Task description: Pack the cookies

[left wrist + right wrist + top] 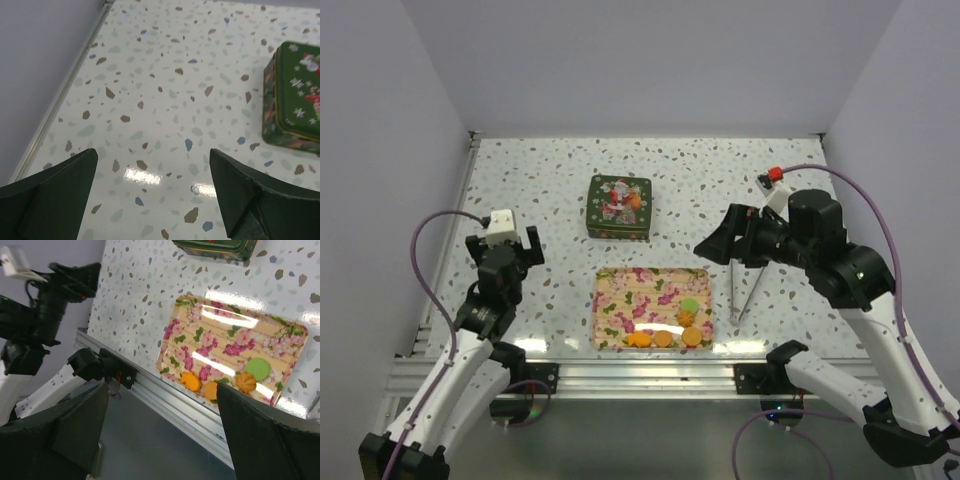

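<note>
Cookies (663, 339): a handful of orange ones plus one pale green, clustered in the near-right corner of the floral tray (620, 300) at bench (520, 180) centre. The green Christmas tin (619, 207), lid on, sits just behind the tray. Metal tongs (731, 295) lie right of the tray.

Left claw (152, 155): spread, holding nothing, over bare bench left of the tin.

Right claw (162, 400): spread, holding nothing, high up by the tray's far-right corner.
</note>
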Available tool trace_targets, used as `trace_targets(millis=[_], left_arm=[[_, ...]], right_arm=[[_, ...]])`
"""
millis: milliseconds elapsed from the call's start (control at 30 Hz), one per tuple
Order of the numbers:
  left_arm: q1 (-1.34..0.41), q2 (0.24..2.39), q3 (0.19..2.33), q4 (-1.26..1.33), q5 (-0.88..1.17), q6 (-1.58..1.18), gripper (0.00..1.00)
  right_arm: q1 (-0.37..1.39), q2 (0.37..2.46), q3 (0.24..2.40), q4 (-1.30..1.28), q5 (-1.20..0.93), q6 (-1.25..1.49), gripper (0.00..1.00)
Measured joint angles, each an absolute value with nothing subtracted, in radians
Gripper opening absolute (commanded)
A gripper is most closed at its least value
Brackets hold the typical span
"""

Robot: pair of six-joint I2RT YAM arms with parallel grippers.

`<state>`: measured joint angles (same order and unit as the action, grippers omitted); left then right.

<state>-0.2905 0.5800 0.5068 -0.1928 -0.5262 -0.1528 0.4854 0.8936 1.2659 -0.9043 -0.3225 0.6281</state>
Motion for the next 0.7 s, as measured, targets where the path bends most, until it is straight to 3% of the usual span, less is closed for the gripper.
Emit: trace_targets(millis=[333,700], left_arm=[[-0.231,0.796,0.057,0.429,-0.542,-0.13,1.0],[-0.101,1.315,0.117,0.968,-0.39,-0.059,1.0]], right_arm=[[0.486,0.836,1.305,-0.994,-0.242,0.625,0.94],[0.486,0.837,1.251,-1.039,-0.192,0.678,0.93]])
